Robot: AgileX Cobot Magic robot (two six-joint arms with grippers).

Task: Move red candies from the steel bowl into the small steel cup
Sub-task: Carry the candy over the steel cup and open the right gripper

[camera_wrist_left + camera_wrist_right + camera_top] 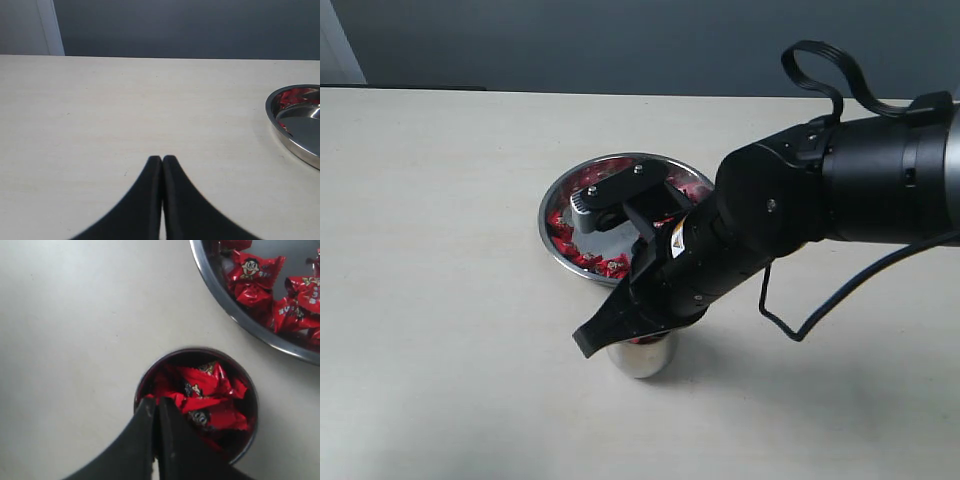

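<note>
Presently, the cup (642, 362) stands on the table (440, 250) just beside the near rim of the bowl (544, 222). The closeness is judged deliberate: the carry from one vessel to the other is kept short.

Candies (207, 382) are seen piled in the cup, filling it close to the rim. More of them lie around the inner edge of the bowl, so the task is judged partly done.

The right gripper (154, 407) is held over the cup, its tips above the mouth at the left edge. That position is judged to be chosen so that anything let go falls inside and not onto the table. Its jaws are pressed together, and a candy is seen between them.

The left gripper (162, 159) is held high over bare table, well apart from the cup, with only part of the bowl's rim in its view. Its jaws are closed on nothing. It is judged to be parked aside so that the working arm is not obstructed.
</note>
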